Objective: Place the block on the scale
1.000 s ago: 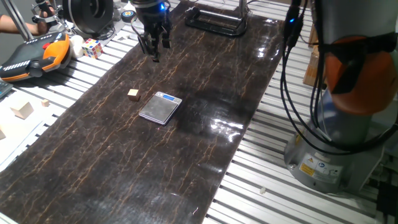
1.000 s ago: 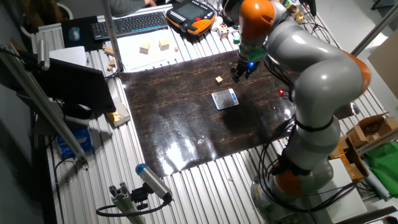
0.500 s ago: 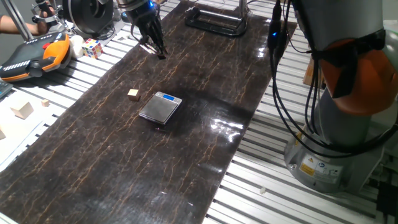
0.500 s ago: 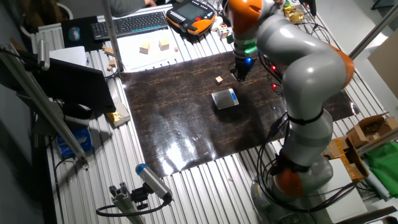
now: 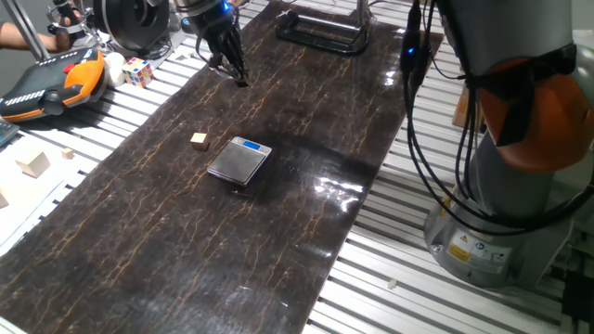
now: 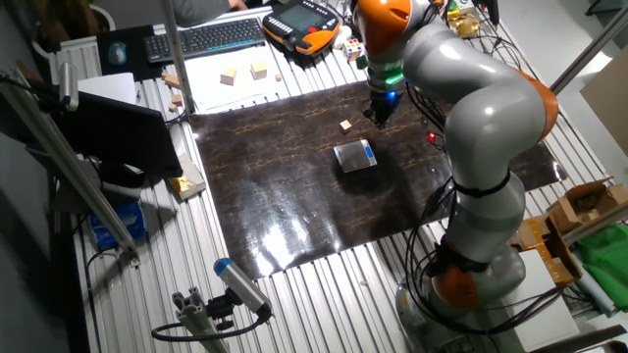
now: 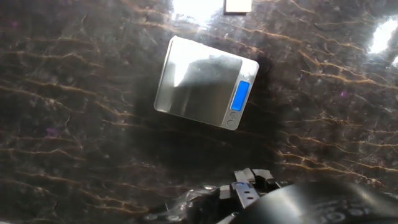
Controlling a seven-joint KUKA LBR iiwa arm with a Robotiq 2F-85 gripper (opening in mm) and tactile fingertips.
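Block (image 5: 199, 140) and scale (image 5: 239, 160) lie apart on the dark marbled mat (image 5: 278, 241) that covers the middle of the bench (image 5: 408, 269). The block, a tiny tan cube, sits on the mat just beside the scale's long edge and does not touch it; nothing rests on the scale's silver plate. In the other fixed view the block (image 6: 345, 126) lies up and to the left of the scale (image 6: 354, 155), whose blue display strip faces the arm's side.

The gripper (image 5: 232, 72) hangs above the far end of the mat, well apart from both things, its dark fingers pointing down and tilted. It holds nothing that can be seen, but whether the fingers stand wide or narrow cannot be told at this size. In the other fixed view the gripper (image 6: 380, 119) sits under a blue light on the wrist, near the block and above the scale's far corner.

The hand view looks down on the scale (image 7: 205, 89), tilted in the frame, with its blue display at the right end and small round buttons beside it. A pale edge at the top of that view is probably the block (image 7: 237, 5), cut off by the frame.

Off the mat, an orange-and-black pendant (image 5: 51, 83), a multicoloured cube (image 5: 138, 71) and a larger pale wooden block (image 5: 34, 163) lie on the slatted bench.
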